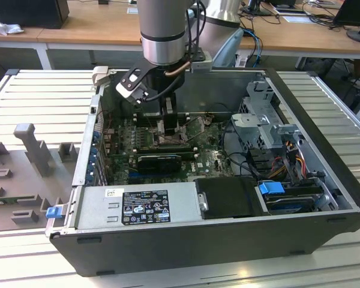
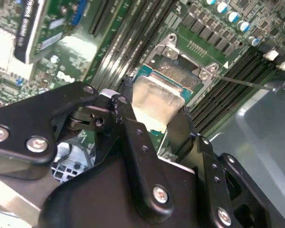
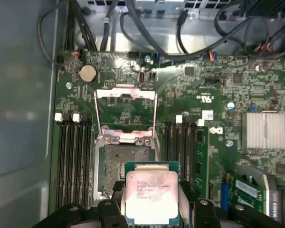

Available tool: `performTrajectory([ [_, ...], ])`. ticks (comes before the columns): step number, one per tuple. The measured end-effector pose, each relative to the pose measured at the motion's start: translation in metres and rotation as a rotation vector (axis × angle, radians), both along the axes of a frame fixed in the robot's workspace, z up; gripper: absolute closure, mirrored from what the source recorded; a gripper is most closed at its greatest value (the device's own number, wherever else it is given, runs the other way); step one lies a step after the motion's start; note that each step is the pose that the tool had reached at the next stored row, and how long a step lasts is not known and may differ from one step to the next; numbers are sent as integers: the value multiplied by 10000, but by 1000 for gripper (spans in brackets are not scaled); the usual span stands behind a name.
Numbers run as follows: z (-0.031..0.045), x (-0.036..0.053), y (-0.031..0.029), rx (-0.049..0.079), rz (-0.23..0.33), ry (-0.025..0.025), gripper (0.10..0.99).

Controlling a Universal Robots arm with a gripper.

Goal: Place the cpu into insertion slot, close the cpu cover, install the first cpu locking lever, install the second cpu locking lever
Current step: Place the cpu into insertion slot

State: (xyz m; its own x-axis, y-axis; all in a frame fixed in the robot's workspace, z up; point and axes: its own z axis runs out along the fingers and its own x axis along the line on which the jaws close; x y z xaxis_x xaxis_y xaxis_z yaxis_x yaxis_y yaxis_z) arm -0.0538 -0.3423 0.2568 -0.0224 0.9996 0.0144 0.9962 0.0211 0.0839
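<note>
The cpu (image 3: 149,190) is gripped by the end effector (image 3: 154,213) above the insertion slot (image 3: 113,164) — lowered askew, the contacts could be damaged.

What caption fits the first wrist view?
Claw holds the cpu over the insertion slot; cpu cover flipped open.
</note>
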Motion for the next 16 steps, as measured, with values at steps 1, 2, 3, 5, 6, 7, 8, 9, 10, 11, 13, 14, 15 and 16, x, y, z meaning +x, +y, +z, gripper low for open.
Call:
performTrajectory([
  [1,-30,0,29,2,0,-2,553],
  [2,-51,0,49,3,0,0,553],
  [3,-69,0,67,3,0,1,553],
  [5,-107,1,101,1,1,4,553],
  [6,-126,2,115,3,1,4,553],
  [7,-143,3,128,4,1,4,553],
  [8,-160,5,142,2,1,7,553],
  [9,-205,17,164,4,1,7,553],
  [10,-240,17,165,3,0,9,553],
  [11,-271,17,165,2,0,11,553],
  [13,-339,17,166,2,-1,34,553],
  [14,-372,18,171,2,2,42,553],
  [15,-387,18,173,1,1,43,553],
  [16,-397,18,175,3,-3,43,553],
])
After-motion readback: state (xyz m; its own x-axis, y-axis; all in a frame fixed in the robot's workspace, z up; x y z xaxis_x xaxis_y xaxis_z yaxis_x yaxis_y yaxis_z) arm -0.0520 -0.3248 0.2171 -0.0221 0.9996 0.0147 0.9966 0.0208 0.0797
